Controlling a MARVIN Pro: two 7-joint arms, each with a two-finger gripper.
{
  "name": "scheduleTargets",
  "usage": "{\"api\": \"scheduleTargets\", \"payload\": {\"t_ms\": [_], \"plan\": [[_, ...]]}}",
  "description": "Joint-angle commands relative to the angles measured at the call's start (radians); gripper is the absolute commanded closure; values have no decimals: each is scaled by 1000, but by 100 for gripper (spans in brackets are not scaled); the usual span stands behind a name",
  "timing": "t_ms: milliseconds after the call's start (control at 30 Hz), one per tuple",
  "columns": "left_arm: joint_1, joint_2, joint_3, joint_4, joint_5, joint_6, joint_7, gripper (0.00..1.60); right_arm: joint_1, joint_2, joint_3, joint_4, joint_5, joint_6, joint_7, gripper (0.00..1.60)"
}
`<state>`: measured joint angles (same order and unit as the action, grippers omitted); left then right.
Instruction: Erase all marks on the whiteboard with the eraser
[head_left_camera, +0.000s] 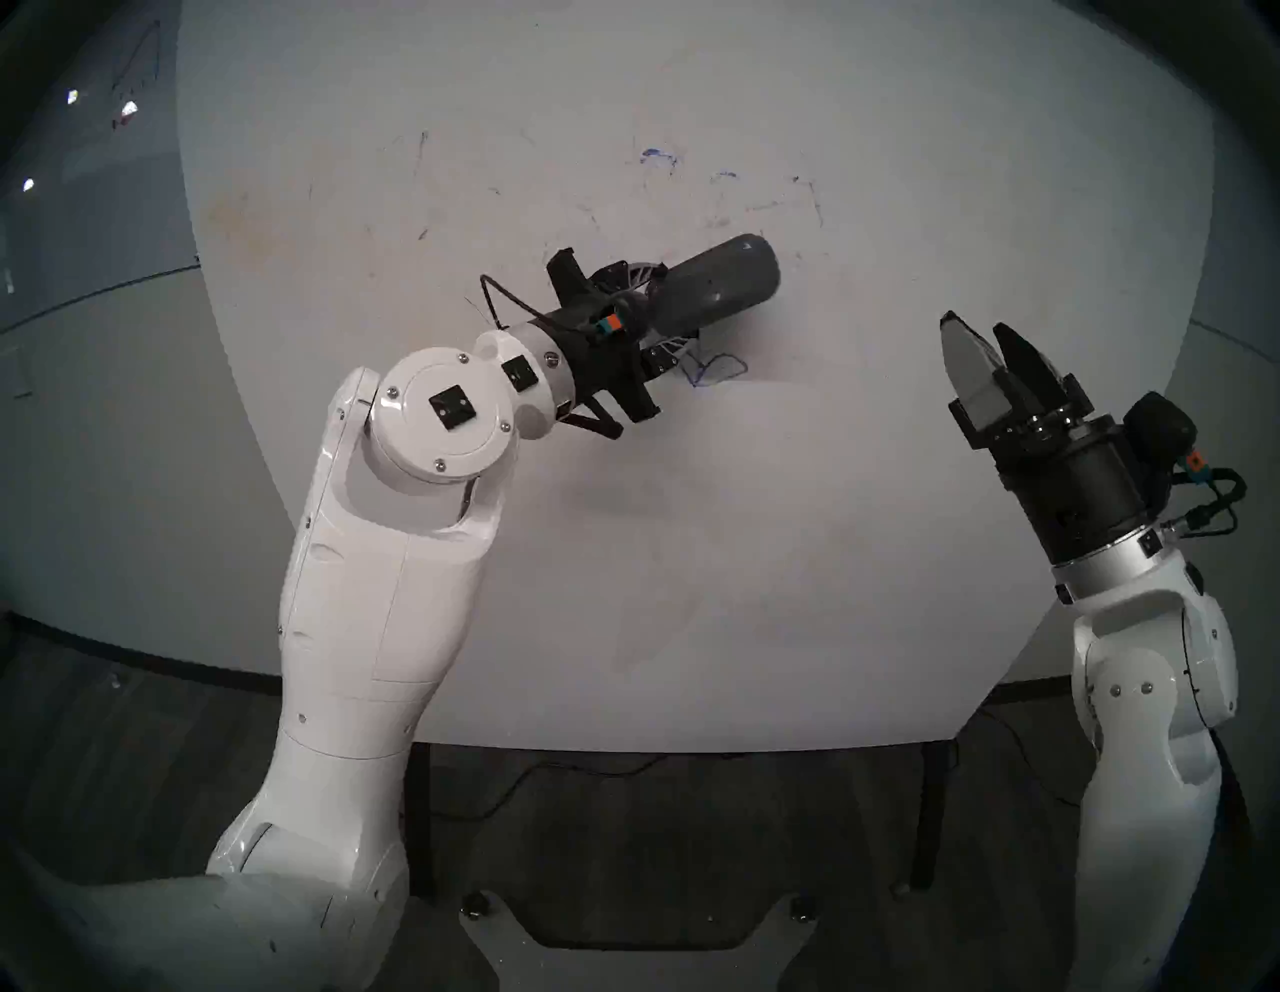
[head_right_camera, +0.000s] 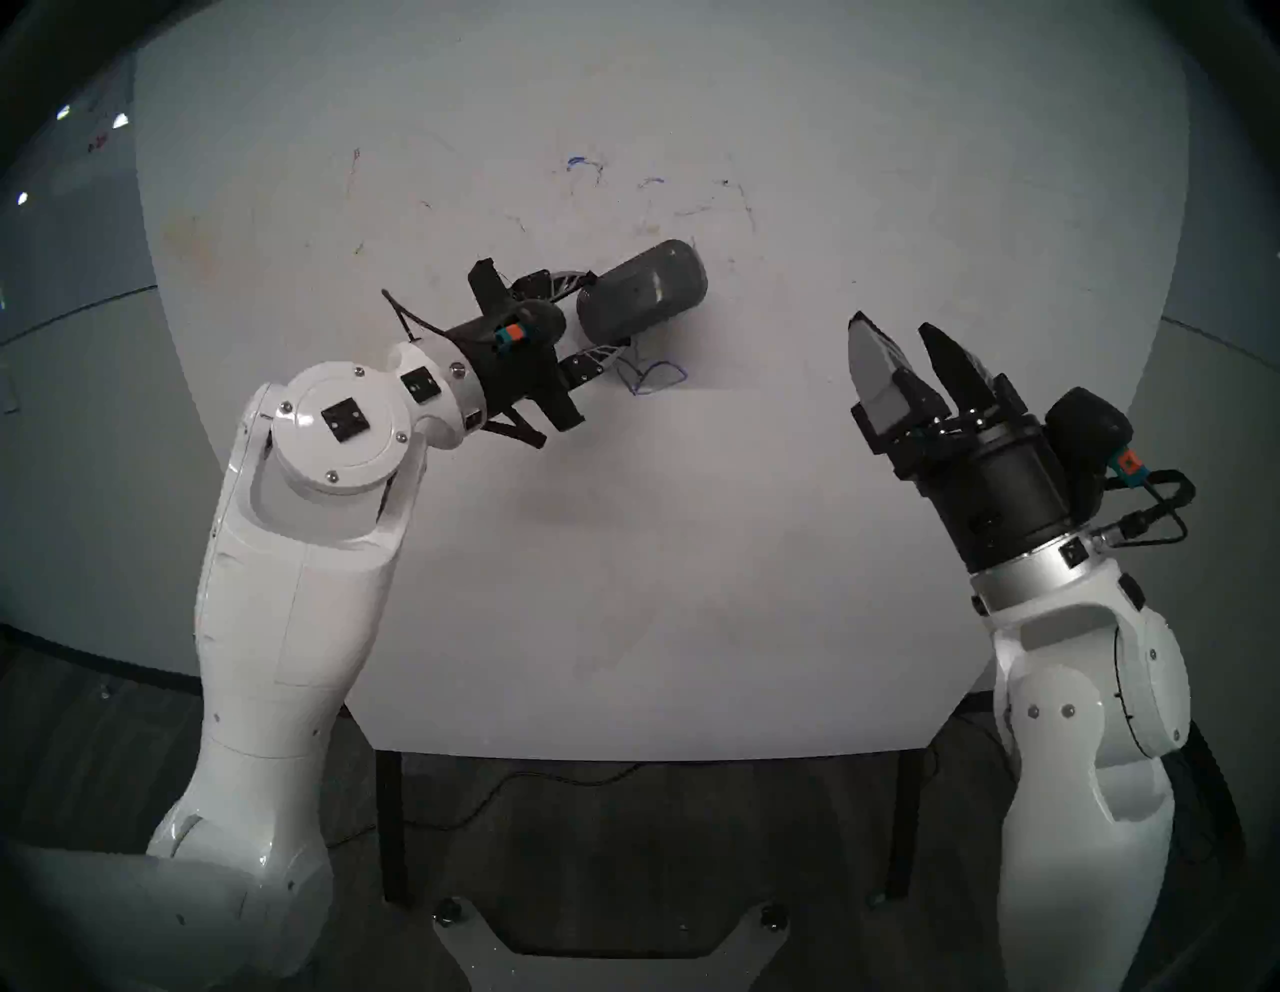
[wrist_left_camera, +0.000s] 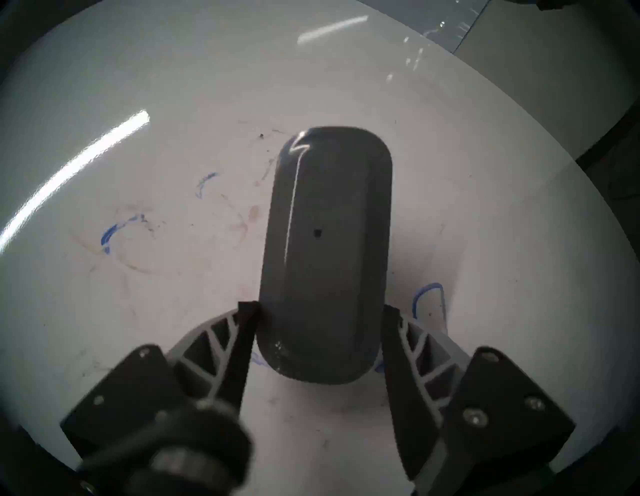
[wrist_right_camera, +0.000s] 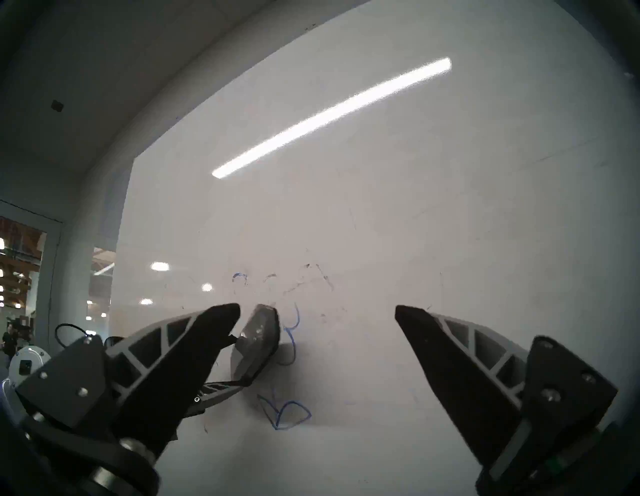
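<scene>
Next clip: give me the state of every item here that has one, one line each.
Eraser: held, just off the board.
Left gripper: shut on eraser.
Right gripper: open, empty.
Marks: partly erased; leaf outline and faint blue bits remain.
Whiteboard: upright, smudged.

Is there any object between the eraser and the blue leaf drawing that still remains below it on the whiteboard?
Nothing visible blocks it. The eraser, gripped in the left pincer, is just off the whiteboard. The blue leaf marks sit just below it on bare board; only the pincer's lower finger is beside them.
</scene>
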<state>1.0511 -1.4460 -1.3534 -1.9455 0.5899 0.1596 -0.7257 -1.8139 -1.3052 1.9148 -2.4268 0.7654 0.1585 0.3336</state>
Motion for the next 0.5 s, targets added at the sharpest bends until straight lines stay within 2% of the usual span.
{"api": "scheduleTargets", "payload": {"t_ms": [0, 67, 100, 133, 167, 200, 267, 367, 433, 467], "plan": [[-126, -30, 1, 62, 59, -28, 14, 160, 2, -4, 12, -17, 8, -18, 15, 0], [-138, -30, 5, 76, 66, -34, 12, 160, 2, -4, 14, -17, 8, -19, 17, 0], [-168, -29, 12, 100, 71, -36, 5, 160, 1, -4, 16, -17, 9, -20, 19, 0], [-146, -42, 6, 92, 83, -49, 11, 160, 1, -5, 18, -17, 9, -21, 21, 0], [-206, -32, 21, 134, 84, -44, -4, 160, 0, -6, 21, -17, 10, -22, 24, 0], [-173, -48, 11, 120, 97, -58, 4, 160, 0, -7, 23, -17, 11, -23, 26, 0], [-177, -52, 11, 128, 103, -63, 4, 160, 0, -7, 24, -17, 12, -24, 28, 0], [-195, -58, 8, 158, 124, -83, 4, 160, -1, -9, 28, -17, 13, -26, 33, 0], [-255, -50, 18, 212, 133, -95, -5, 160, -1, -11, 30, -17, 15, -28, 38, 0], [-244, -58, 12, 211, 141, -106, -1, 160, -1, -11, 31, -17, 16, -29, 39, 0]]}}
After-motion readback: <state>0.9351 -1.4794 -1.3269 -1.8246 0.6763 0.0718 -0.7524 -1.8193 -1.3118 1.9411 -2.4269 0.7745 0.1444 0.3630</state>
